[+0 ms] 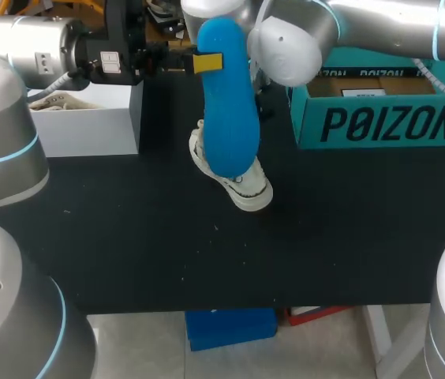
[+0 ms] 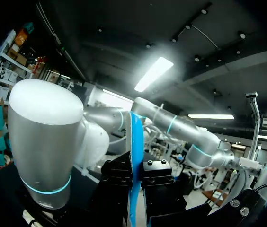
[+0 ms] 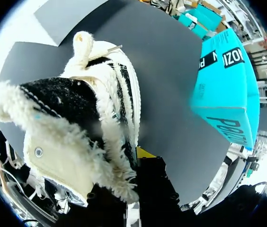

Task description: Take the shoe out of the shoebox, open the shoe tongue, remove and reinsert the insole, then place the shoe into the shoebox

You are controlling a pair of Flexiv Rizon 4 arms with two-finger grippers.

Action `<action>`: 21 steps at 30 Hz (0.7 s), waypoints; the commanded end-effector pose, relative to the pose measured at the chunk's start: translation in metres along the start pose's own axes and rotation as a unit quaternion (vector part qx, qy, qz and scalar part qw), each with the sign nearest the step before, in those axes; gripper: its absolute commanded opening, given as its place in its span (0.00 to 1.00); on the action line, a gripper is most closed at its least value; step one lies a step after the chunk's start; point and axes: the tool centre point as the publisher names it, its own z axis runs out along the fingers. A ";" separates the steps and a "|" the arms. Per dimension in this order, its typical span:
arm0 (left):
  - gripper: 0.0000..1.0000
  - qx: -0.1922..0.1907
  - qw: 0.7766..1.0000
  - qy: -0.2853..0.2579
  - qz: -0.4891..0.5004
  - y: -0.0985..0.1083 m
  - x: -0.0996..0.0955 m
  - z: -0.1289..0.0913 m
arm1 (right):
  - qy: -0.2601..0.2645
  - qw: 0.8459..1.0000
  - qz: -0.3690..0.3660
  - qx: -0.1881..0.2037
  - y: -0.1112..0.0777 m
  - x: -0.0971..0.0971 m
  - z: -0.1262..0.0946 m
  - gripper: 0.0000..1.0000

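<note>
The left gripper (image 1: pixel 207 61) pinches a blue insole (image 1: pixel 227 110) that hangs upright over the middle of the table (image 1: pixel 128 245). A cream shoe (image 1: pixel 248 189) shows behind its lower end. A teal shoebox (image 1: pixel 384 122) stands at the far right edge and a white box (image 1: pixel 88 118) at the far left.

Insole (image 1: pixel 226 95): solid bright blue. Shoe (image 3: pixel 76 118): cream upper, shaggy off-white fleece trim, black panel with white stitching, black-and-white striping along the side. Shoebox (image 1: pixel 309 126): teal with black lettering. Counter (image 1: pixel 167 245): plain black. Second box (image 1: pixel 88 126): white. Left tool (image 1: pixel 207 61): black body, yellow tips.
</note>
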 end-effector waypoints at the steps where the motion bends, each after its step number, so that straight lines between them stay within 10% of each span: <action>1: 0.00 0.001 1.000 -0.002 0.001 0.001 0.000 0.001 | -0.013 0.979 0.201 0.015 0.000 0.010 0.008 0.00; 21: 0.00 0.001 1.000 -0.002 0.001 0.001 0.000 0.001 | -0.008 0.957 0.289 0.017 -0.006 0.032 0.052 0.00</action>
